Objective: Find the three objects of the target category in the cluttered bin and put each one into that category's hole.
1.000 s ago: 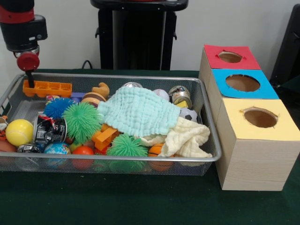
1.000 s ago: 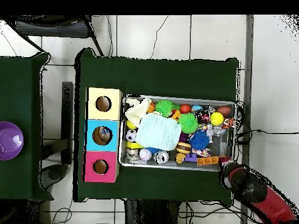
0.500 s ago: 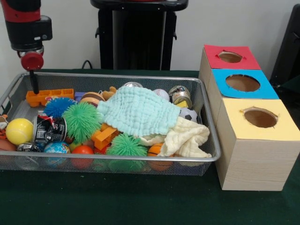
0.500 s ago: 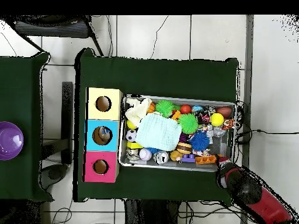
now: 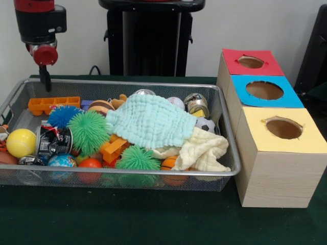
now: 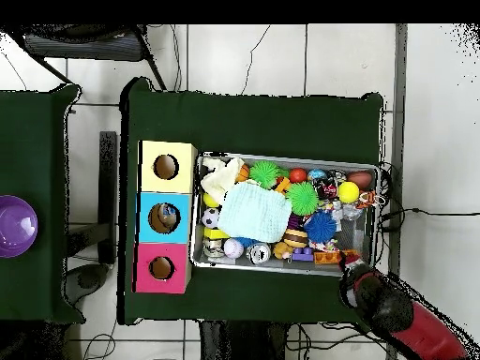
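The gripper (image 5: 47,80) hangs above the far left corner of the mesh bin (image 5: 225,153), clear of the orange block tray (image 5: 53,104) lying inside it; whether its fingers are apart or together cannot be told; a mint cloth (image 5: 150,121) covers the bin's middle clutter; the three-holed box (image 5: 276,168) stands just beside the bin.

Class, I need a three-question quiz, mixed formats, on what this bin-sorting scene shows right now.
1. True or false: the gripper is holding the orange block.
2. What covers the middle of the wire bin? A) mint cloth B) a newspaper C) a lid
3. Fill in: the box nearest the front camera has a ____ top.

Key: 1 false, it hangs above the bin, nothing in it. 2 A. 3 yellow.
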Available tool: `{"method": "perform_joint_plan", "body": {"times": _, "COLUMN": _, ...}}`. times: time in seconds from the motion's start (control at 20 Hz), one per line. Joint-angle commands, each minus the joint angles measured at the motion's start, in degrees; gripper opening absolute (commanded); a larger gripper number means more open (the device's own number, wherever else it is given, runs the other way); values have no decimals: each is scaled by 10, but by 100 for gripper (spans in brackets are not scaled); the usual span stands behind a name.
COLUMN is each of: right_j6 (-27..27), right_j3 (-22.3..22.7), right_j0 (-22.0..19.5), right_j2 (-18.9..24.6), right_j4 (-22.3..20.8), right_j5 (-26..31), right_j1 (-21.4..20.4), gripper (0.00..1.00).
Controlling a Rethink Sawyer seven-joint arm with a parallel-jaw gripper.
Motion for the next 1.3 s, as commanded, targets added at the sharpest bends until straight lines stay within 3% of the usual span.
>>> {"method": "perform_joint_plan", "body": {"times": 0.05, "right_j6": 23, "right_j3": 11, "right_j0": 6, "right_j2": 18, "right_j4": 22, "right_j5": 82, "right_j1": -55, "gripper": 100}}
{"method": "perform_joint_plan", "body": {"times": 0.2, "right_j6": 11, "right_j3": -18, "right_j0": -3, "right_j2": 38, "right_j4": 17, "right_j5": 74, "right_j1": -42, "gripper": 100}}
{"method": "perform_joint_plan", "body": {"times": 0.7, "right_j6": -11, "right_j3": -99, "right_j0": -22, "right_j2": 82, "right_j4": -2, "right_j5": 24, "right_j1": 69, "gripper": 100}}
{"method": "perform_joint_plan", "body": {"times": 1.3, "right_j6": -3, "right_j3": -152, "right_j0": -6, "right_j2": 79, "right_j4": -35, "right_j5": -44, "right_j1": 107, "gripper": 100}}
